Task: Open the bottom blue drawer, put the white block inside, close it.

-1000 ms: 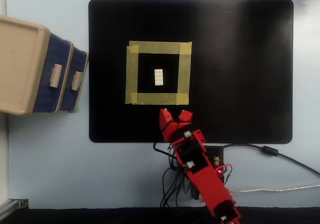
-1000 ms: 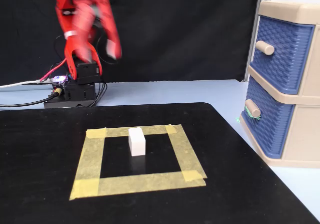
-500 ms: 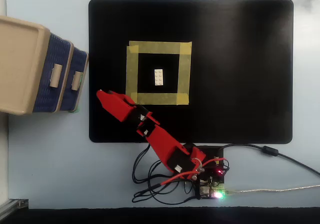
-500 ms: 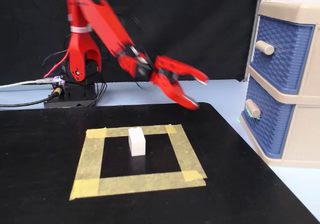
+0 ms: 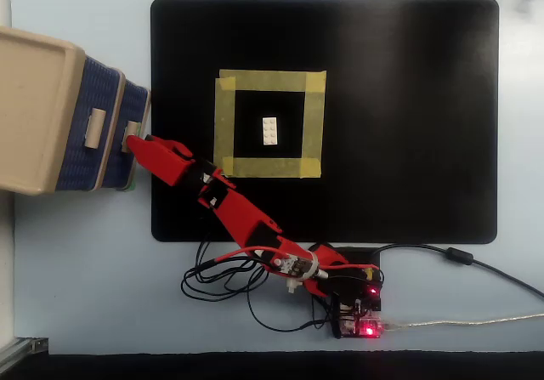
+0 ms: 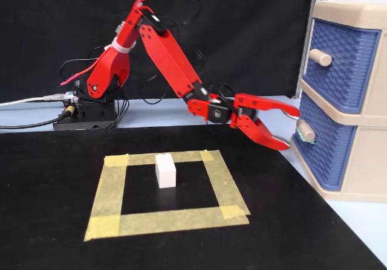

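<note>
From the side, the red tool [image 6: 289, 127] has its jaws spread wide, one above the other, their tips just short of the handle [image 6: 305, 131] of the bottom drawer [image 6: 323, 143]. From overhead the jaws stack into one red shape [image 5: 136, 141] against that handle, so the gap between them doesn't show there, and whether a tip touches the handle is hard to say.

The block [image 5: 269, 131] lies well away from the cabinet [image 5: 34, 108], on the black mat [image 5: 408, 116] inside a square of yellow tape [image 5: 269, 81]. The overhead view shows its studs; the side view shows only a plain white brick [image 6: 165, 170].

Both drawers look shut. Their fronts are dark blue woven-look plastic with stubby beige handles, set in a smooth beige cabinet. The mat lies on a pale blue worktop [image 5: 93, 269], with black cables [image 5: 229, 286] looping beside the arm's base.
</note>
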